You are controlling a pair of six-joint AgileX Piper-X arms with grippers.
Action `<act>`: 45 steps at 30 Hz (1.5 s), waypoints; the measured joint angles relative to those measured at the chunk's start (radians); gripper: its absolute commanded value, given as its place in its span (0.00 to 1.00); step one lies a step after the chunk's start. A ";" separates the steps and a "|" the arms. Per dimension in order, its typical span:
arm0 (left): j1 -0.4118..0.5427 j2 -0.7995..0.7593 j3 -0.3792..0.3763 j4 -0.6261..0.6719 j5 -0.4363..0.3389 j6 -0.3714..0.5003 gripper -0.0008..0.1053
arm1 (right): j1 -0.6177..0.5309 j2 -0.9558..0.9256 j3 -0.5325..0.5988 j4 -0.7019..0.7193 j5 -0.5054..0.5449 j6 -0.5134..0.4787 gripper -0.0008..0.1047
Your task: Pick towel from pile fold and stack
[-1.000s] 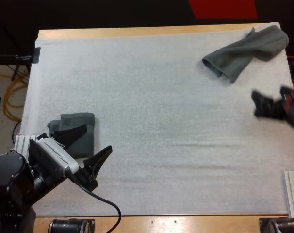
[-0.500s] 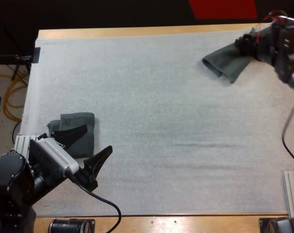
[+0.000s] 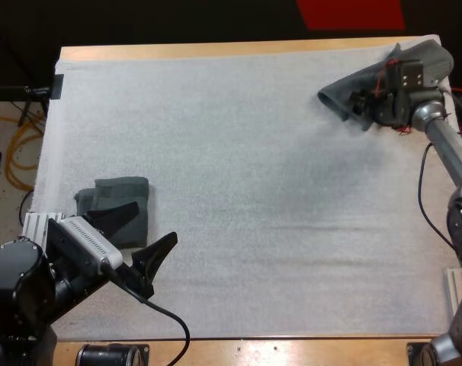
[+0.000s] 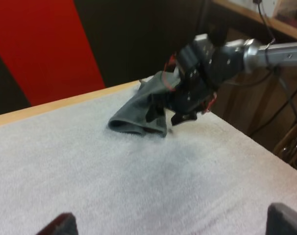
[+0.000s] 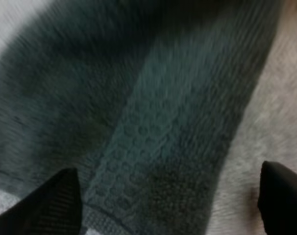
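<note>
Crumpled towel: dark grey-green, bunched in a long slanted heap at the far right corner of the mat; one end points toward the mat's middle, the other lies by the far right edge.
Right gripper: down at the crumpled towel's nearer end. In the right wrist view the fingers stand wide apart, with the waffle-textured cloth spread between and beneath them; nothing pinched.
Left gripper: at the near left of the mat, fingers spread and gripping nothing. One fingertip overlaps the folded towel as seen from the high view; the other is over bare mat.
Folded towel: small flat square, same grey-green, near the mat's left edge, well apart from the crumpled one.
Mat: white, finely textured, covers nearly the whole tabletop; bare between the two towels.
Table: pale wood shows as a thin band along the far and near edges.
Floor: speckled, light, left of the table; a yellow cable loops across it.
</note>
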 measured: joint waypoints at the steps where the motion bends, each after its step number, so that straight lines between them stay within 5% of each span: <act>1: 0.000 0.000 0.000 0.000 0.000 0.000 0.70 | 0.000 0.013 0.000 -0.004 -0.012 0.016 0.62; 4: 0.000 0.000 0.000 0.002 0.000 0.000 0.70 | 0.000 0.030 -0.005 -0.016 -0.027 0.070 0.46; 9: 0.000 0.000 0.000 0.002 0.000 -0.003 0.70 | -0.002 0.039 -0.007 -0.020 -0.078 0.113 0.01; 16: 0.000 0.000 0.000 0.002 0.000 -0.003 0.70 | -0.002 -0.049 -0.003 -0.017 -0.091 -0.041 0.01; 26: 0.000 0.000 0.000 0.002 0.000 -0.003 0.70 | -0.002 -0.500 -0.003 -0.017 -0.091 -0.353 0.01; 32: 0.000 0.000 0.000 0.002 0.000 -0.003 0.70 | -0.002 -0.683 -0.007 0.069 -0.091 -0.371 0.01; 38: 0.000 0.000 0.000 0.014 0.000 -0.003 0.70 | 0.022 -0.750 -0.003 0.337 -0.091 -0.371 0.01; 45: 0.000 0.000 0.000 0.070 0.000 -0.003 0.70 | 0.209 -0.751 0.133 0.415 -0.091 -0.273 0.01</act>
